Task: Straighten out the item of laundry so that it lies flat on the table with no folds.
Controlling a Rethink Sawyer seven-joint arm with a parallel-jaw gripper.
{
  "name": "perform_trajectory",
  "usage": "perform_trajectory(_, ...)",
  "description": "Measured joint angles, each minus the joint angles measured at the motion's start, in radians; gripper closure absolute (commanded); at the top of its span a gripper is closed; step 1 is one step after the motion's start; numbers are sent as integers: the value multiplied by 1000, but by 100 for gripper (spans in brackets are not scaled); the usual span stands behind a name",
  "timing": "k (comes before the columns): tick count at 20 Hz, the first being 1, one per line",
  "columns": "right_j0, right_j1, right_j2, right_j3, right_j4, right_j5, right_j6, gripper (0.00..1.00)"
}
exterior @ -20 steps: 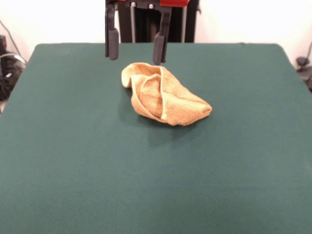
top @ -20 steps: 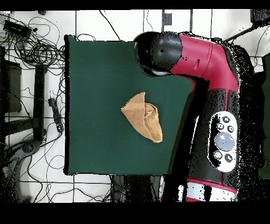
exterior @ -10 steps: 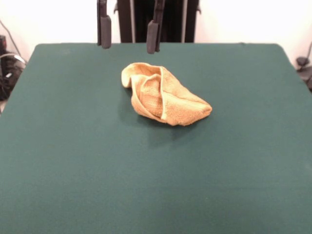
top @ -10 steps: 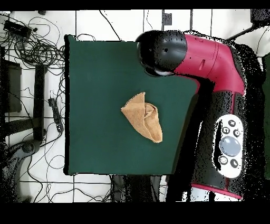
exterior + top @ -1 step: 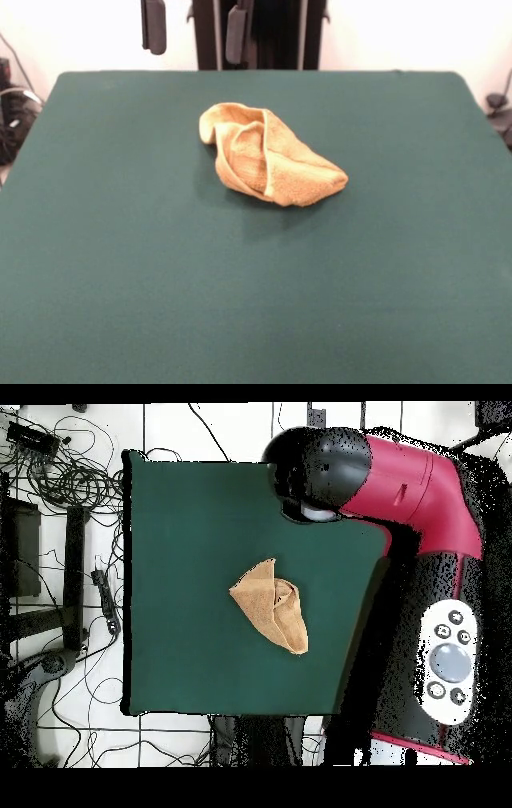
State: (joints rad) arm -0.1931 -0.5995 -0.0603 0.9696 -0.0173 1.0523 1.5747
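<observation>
Above the table (image 5: 120,264), spread tool (image 5: 194,30)

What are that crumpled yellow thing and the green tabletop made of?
The towel looks like terry cloth: a nubby, looped, matte golden surface with a paler hemmed edge. The table seems covered in dark green felt-like fabric: flat, matte, no shine.

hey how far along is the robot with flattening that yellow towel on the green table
Nothing looks done yet: the towel lies bunched and folded over itself near the middle of the table. Nothing is in hand either: the claw hangs open and empty above the table's far edge, clear of the cloth. The whole job is left: grasping the towel and spreading it flat.
</observation>
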Motion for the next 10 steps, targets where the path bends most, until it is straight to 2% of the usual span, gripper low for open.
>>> perform_trajectory(10,7,50,0,0,-7,-91,0,0)
